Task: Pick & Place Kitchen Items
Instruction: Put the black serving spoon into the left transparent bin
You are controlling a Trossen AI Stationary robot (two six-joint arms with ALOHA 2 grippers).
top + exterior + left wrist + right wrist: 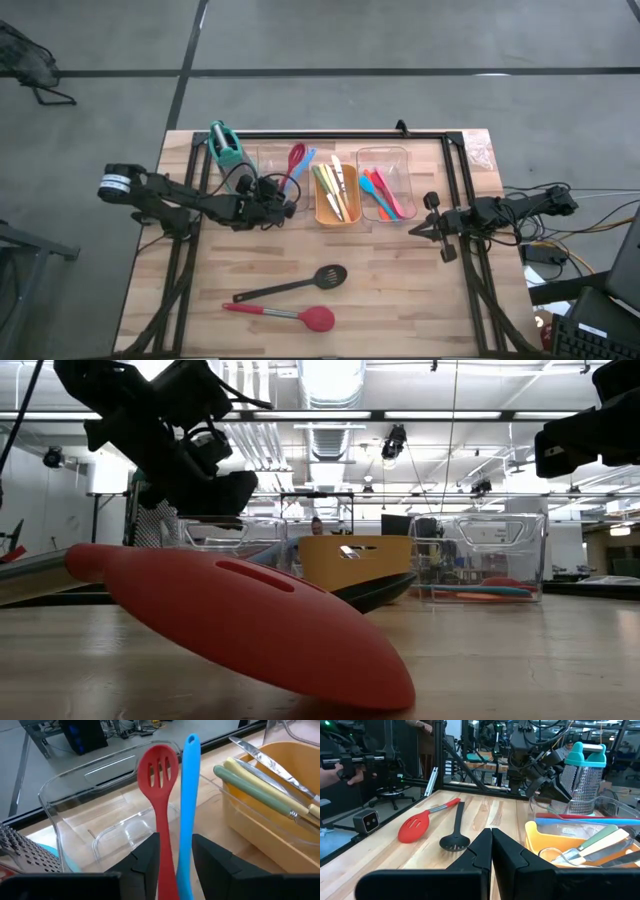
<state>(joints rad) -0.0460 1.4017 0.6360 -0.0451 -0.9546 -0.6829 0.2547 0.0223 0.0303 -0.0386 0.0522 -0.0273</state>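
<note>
On the table, we see the left claw parted around a red slotted spoon and blue spoon over the clear tray. Beyond the orange tray, our right claw waits closed.

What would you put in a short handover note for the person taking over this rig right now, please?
Left end effector: over the near end of the clear tray, fingers apart around the handles of the red slotted spoon and blue spoon, which lean on the tray.
Right end effector: shut, empty, waiting at the table's right side.
Done: utensils sit in the orange tray and the right clear tray.
Left: black slotted spoon and red spoon lie on the table.
</note>
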